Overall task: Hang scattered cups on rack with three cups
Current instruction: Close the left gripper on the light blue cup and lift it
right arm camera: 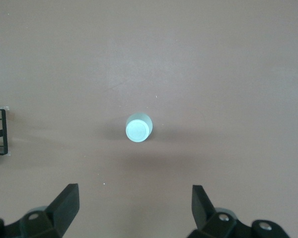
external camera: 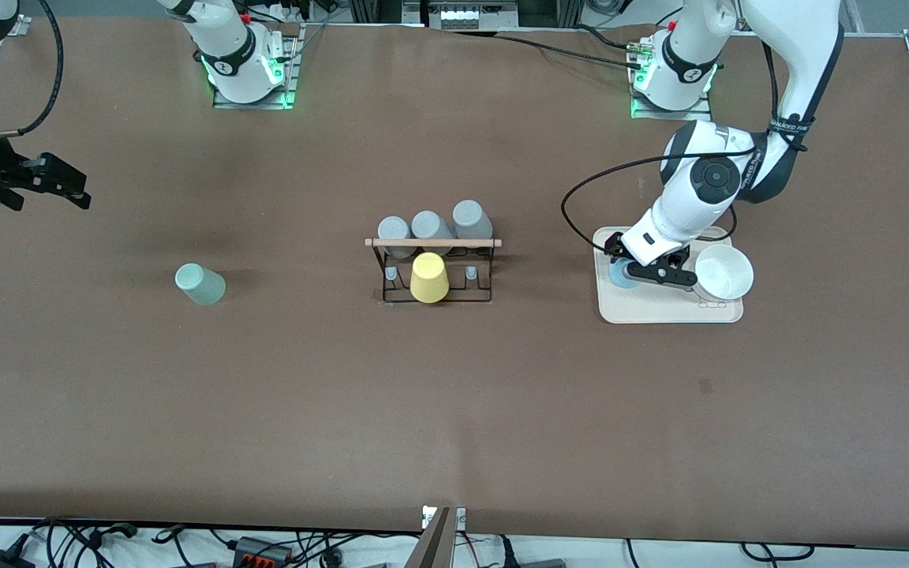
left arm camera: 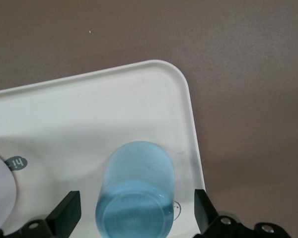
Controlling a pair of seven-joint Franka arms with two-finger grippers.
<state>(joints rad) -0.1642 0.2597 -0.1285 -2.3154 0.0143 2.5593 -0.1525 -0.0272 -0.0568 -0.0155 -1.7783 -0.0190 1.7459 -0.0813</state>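
Mint cup (external camera: 200, 284) on table, apart from wide right gripper (right arm camera: 134, 208); blue cup (left arm camera: 135, 193) between wide left gripper (left arm camera: 135, 210) fingers.

Matt brown table (external camera: 454, 410); glossy translucent plastic light blue tumbler (left arm camera: 135, 196); smooth cream tray (left arm camera: 89, 119); black wire rack (external camera: 437, 272), wooden rod (external camera: 433, 243).

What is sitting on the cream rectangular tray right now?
On the cream rectangular tray stand a light blue tumbler, between the open left gripper's fingers, and a white bowl. The arm hides part of the tray.
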